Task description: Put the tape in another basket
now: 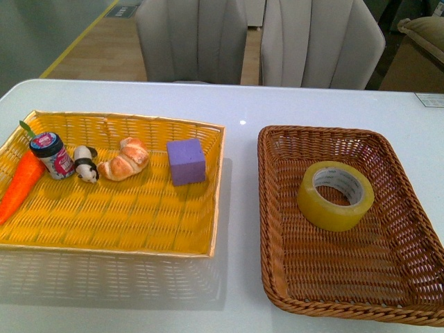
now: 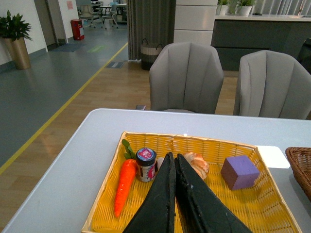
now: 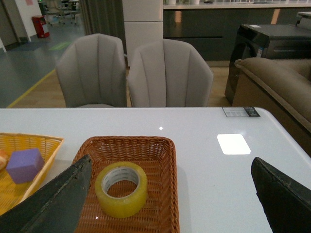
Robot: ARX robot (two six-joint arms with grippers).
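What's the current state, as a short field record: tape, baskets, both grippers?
tape: lying flat in the brown basket, alone there
yellow basket: holds carrot, small jar, panda figure, croissant, purple cube
left gripper: shut, empty, above the yellow basket
right gripper: open wide, empty, facing the tape
contact with tape: none

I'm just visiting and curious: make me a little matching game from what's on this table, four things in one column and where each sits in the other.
Things:
1. tape
2. purple cube
3. carrot
4. croissant

Places:
A. far left edge of the yellow basket
B. alone in the brown basket
C. yellow basket, nearest the brown basket
D. yellow basket, between the small panda figure and the cube

Pairs: 1-B, 2-C, 3-A, 4-D
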